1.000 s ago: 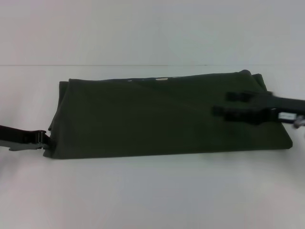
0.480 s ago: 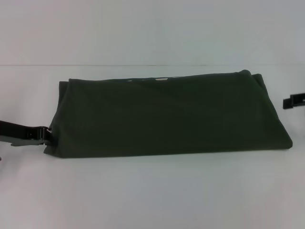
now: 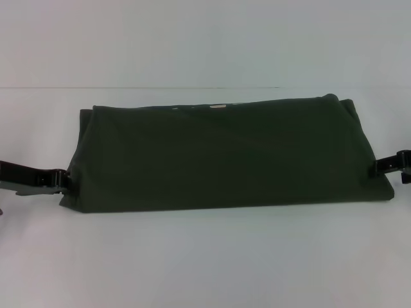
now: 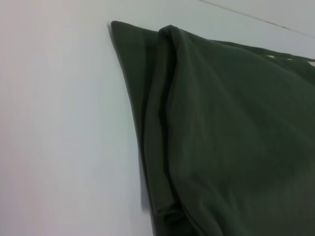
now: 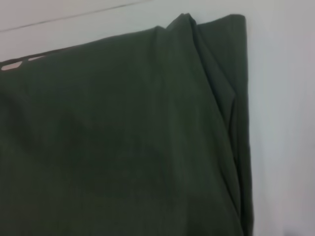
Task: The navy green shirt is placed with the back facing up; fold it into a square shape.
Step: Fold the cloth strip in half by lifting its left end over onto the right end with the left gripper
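Shirt [image 3: 225,154] folded into a long band, mid-frame.
Left gripper [image 3: 59,181] and right gripper [image 3: 380,166] reach in steeply down at its ends; finger state unclear.

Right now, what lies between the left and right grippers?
Only the navy green shirt, folded into a long band on the table; the head view shows the left gripper and right gripper at its ends.

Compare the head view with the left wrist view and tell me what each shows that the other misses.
Only the head view shows the whole folded shirt as a long band, with the left claw at its left end and the right claw at its right end. Only the left wrist view shows the stacked fabric layers at that left end. Both show the green shirt lying on the white table.
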`<act>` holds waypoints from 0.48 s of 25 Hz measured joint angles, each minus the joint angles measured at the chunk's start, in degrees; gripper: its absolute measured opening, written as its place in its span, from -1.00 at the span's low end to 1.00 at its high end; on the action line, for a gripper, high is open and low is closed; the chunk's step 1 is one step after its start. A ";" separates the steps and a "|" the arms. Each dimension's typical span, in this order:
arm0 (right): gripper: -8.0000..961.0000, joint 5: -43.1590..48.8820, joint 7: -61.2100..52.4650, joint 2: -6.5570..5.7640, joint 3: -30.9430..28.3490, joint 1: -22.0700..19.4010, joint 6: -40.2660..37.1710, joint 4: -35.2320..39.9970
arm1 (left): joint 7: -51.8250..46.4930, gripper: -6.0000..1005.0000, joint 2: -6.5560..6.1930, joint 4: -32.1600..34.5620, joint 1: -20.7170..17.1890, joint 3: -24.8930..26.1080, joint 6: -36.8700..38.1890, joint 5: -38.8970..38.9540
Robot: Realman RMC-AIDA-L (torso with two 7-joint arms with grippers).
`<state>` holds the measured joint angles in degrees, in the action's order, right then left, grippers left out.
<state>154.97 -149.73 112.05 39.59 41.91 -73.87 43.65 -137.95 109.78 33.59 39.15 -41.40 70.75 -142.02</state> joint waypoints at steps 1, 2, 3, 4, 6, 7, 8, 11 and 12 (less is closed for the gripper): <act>0.84 -0.02 0.12 0.03 0.10 0.05 0.37 -0.31 | 0.02 -0.98 0.02 -0.01 -0.04 0.00 0.00 -0.01; 0.84 -0.06 0.22 0.06 0.24 0.13 0.89 -0.83 | 0.03 -0.98 0.04 -0.01 -0.06 0.00 0.00 0.00; 0.84 -0.09 0.27 0.10 0.34 0.18 1.40 -1.29 | 0.05 -0.98 0.09 -0.01 -0.09 0.00 0.00 -0.01; 0.83 -0.09 0.35 0.17 0.42 0.26 1.81 -1.71 | 0.08 -0.98 0.12 -0.01 -0.09 0.00 0.00 -0.01; 0.83 -0.08 0.69 0.49 0.57 0.49 2.59 -2.63 | 0.10 -0.98 0.21 0.10 -0.18 0.00 0.00 -0.01; 0.83 -0.07 0.92 0.68 0.58 0.62 2.91 -2.98 | 0.11 -0.98 0.22 0.16 -0.21 0.00 -0.01 -0.01; 0.83 -0.06 1.12 0.93 0.59 0.77 3.13 -3.29 | 0.11 -0.98 0.25 0.18 -0.24 0.00 0.00 -0.01; 0.82 -0.03 1.49 1.49 0.72 1.03 3.83 -3.60 | 0.25 -0.98 0.28 0.20 -0.28 0.00 0.00 -0.01; 0.82 -0.02 1.55 1.65 0.92 1.09 3.95 -3.68 | 0.37 -0.98 0.31 0.21 -0.28 0.02 0.00 -0.01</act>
<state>154.95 -148.18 113.70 40.51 42.99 -69.92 39.97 -137.58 110.09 33.80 38.87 -41.38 70.75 -142.03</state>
